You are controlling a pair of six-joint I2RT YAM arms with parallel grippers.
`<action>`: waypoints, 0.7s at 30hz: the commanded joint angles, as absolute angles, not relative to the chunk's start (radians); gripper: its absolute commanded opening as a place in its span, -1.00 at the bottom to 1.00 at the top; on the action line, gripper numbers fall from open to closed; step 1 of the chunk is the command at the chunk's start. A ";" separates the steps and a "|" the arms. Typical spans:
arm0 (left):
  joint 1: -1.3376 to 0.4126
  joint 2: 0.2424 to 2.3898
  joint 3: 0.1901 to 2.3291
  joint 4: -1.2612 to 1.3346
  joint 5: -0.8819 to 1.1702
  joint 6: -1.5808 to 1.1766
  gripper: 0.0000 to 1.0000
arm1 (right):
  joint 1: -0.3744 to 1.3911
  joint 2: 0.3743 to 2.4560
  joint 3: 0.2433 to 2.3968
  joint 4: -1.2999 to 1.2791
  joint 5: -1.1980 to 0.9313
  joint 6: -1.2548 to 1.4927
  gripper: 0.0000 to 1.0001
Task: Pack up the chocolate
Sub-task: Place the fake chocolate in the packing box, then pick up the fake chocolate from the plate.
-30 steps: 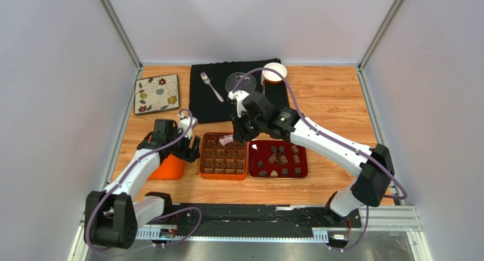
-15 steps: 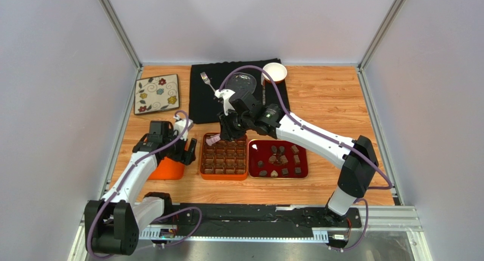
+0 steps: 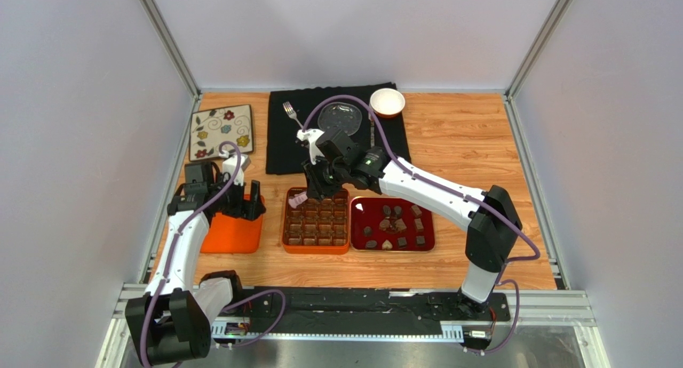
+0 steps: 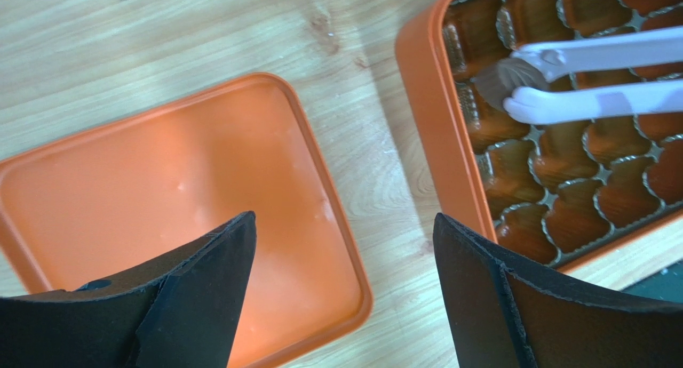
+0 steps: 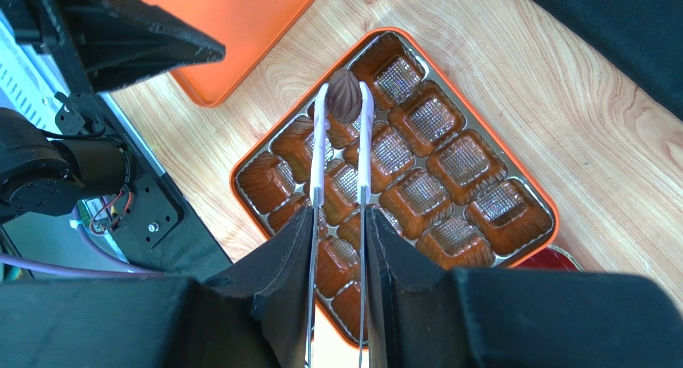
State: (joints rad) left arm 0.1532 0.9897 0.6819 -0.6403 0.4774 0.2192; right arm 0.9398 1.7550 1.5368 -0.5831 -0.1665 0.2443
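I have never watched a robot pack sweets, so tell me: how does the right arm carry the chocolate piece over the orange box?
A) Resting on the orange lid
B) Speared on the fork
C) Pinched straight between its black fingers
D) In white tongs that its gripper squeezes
D: the right gripper clamps the white tongs, whose tips pinch the chocolate piece above the orange box.

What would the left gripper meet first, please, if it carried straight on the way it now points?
Probably the orange lid: the open left gripper points down over its edge, one finger above the lid, the other beside it over the table. Its height is hard to judge.
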 commanded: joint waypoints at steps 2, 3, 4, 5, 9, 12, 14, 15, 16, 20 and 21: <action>0.170 0.971 0.698 -0.667 0.535 0.241 0.78 | 0.942 1.766 1.606 -0.535 -0.163 0.229 -0.51; 0.175 0.971 0.695 -0.666 0.535 0.242 0.78 | 0.942 1.766 1.608 -0.535 -0.161 0.226 -0.49; 0.179 0.971 0.695 -0.666 0.541 0.242 0.78 | 0.942 1.766 1.609 -0.535 -0.160 0.224 -0.48; 0.181 0.973 0.695 -0.667 0.545 0.242 0.77 | 0.943 1.766 1.609 -0.534 -0.158 0.222 -0.47; 0.193 0.974 0.701 -0.675 0.561 0.245 0.78 | 0.940 1.767 1.611 -0.535 -0.152 0.216 -0.42; 0.196 0.977 0.704 -0.681 0.569 0.250 0.78 | 0.940 1.769 1.612 -0.535 -0.150 0.216 -0.36; 0.199 0.977 0.703 -0.681 0.572 0.252 0.78 | 0.937 1.770 1.611 -0.537 -0.147 0.216 -0.34; 0.201 0.979 0.700 -0.681 0.572 0.253 0.78 | 0.936 1.770 1.612 -0.537 -0.147 0.216 -0.30; 0.202 0.979 0.701 -0.683 0.574 0.253 0.78 | 0.934 1.772 1.612 -0.535 -0.149 0.218 -0.28; 0.207 0.982 0.701 -0.680 0.577 0.253 0.78 | 0.927 1.769 1.614 -0.535 -0.152 0.219 -0.26; 0.209 0.982 0.700 -0.678 0.578 0.253 0.78 | 0.925 1.770 1.615 -0.534 -0.153 0.222 -0.27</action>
State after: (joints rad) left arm 0.1951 0.9882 0.6819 -0.6788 0.5499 0.2306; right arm 0.9348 1.7660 1.5642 -0.5800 -0.1585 0.2306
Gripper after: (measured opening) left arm 0.889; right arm 0.371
